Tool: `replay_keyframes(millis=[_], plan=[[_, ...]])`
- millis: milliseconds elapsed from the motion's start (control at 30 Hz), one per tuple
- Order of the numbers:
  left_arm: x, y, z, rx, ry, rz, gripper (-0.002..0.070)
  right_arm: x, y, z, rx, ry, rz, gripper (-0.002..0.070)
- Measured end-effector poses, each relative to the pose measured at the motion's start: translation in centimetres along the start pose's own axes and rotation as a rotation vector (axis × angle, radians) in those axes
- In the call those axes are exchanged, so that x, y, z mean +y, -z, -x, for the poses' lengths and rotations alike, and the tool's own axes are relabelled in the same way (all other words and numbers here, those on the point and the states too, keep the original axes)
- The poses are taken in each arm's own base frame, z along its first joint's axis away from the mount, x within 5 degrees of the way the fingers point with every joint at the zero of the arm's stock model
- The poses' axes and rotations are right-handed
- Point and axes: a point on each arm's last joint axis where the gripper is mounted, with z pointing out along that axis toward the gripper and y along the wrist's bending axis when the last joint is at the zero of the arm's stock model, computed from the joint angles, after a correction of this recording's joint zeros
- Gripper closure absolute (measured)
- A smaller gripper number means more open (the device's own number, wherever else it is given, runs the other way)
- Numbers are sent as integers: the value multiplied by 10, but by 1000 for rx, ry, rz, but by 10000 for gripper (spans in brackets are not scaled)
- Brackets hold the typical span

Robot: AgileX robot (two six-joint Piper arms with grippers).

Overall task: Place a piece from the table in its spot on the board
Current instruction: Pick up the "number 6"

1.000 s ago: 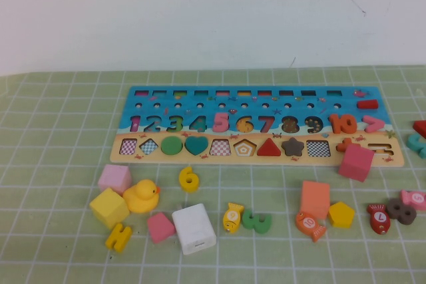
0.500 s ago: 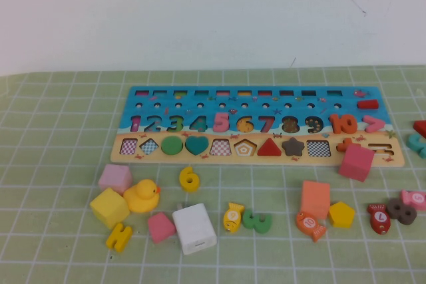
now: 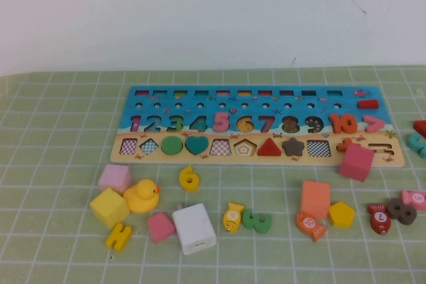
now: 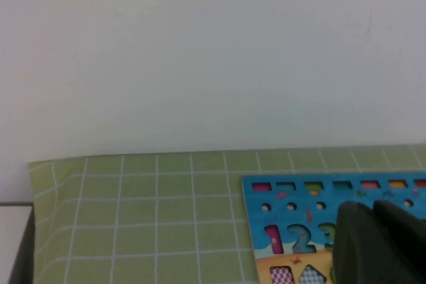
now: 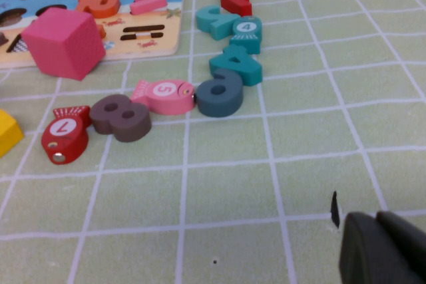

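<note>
The yellow numeral 6 piece (image 3: 190, 179) lies flat on the green grid table (image 3: 60, 118), just in front of the board (image 3: 200, 106), below its heart shape. The board has many-coloured numerals above and a tan shape strip below. Neither gripper shows in the high view. My left gripper (image 4: 371, 209) is high up, its dark fingers together and empty. My right gripper (image 5: 376, 221) is low over the mat at the table's right side, fingers together and empty. The 6 is not in either wrist view.
Near the 6 are a yellow duck (image 3: 142, 196), a white box (image 3: 194, 228), pink and yellow cubes, a yellow H (image 3: 119, 237) and a green 3 (image 3: 257, 221). A magenta cube (image 3: 356, 162) rests on the board's right front edge. Numerals and fish lie at right (image 5: 121, 118).
</note>
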Motion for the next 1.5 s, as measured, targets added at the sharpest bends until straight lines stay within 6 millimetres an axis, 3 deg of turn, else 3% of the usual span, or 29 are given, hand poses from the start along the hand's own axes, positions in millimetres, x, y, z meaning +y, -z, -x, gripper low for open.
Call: replay_keyframes(millis=[167,267,567,633,700,933,1133,1400,1500], plan=[[-5,-31,29,127,-100,-23,677,0,0,0,0,0,0,679],[-7,-63,28,220,-145,-81,677,0,0,0,0,0,0,679],[-25,-158,-20,486,-181,-266,677,0,0,0,0,0,0,679],[-40,-175,-37,555,-225,-286,677,0,0,0,0,0,0,679],[-69,-195,-64,644,-252,-288,677,0,0,0,0,0,0,679],[-115,-217,-115,788,-280,-187,677,0,0,0,0,0,0,679],[-123,-223,-130,849,-239,-130,642,0,0,0,0,0,0,679],[-118,-229,-137,872,-204,-45,312,0,0,0,0,0,0,679],[-118,-233,-142,877,-204,-35,251,0,0,0,0,0,0,679]])
